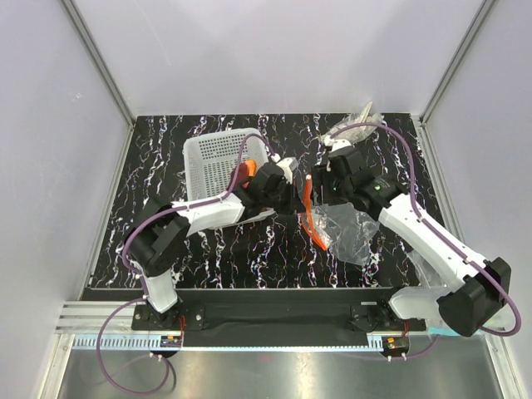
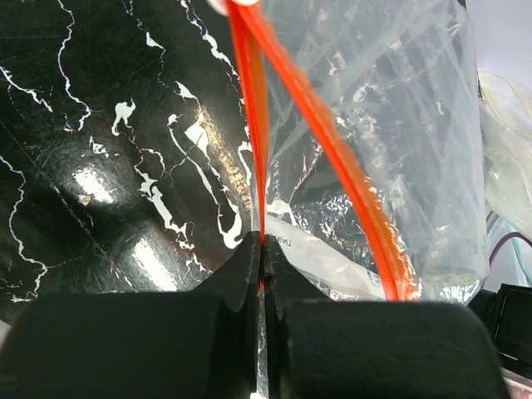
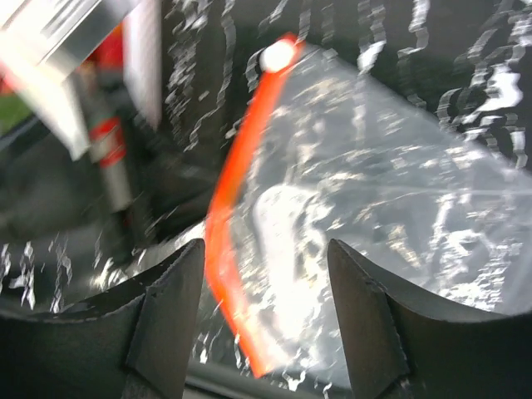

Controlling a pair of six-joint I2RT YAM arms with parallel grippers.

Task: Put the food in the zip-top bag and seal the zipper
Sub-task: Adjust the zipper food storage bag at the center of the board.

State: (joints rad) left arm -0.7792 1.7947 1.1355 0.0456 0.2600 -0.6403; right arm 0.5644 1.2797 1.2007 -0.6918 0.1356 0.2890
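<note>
At three o'clock of bench [image 1: 208, 249] centre, left fingers [image 2: 237, 278] gripped the zipper [image 2: 254, 125], right fingers [image 3: 170, 316] stood open; zip-top bag [image 2: 399, 125] appeared unfilled, unsealed.

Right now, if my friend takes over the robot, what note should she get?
Left hand: shut on the zipper.
Right hand: open, near the zipper too.
The bag lies mid-table with its mouth open and looks empty. The food is not clearly in view.
Done: one side of the mouth is gripped.
Left: put the food in, then seal the zipper.
</note>
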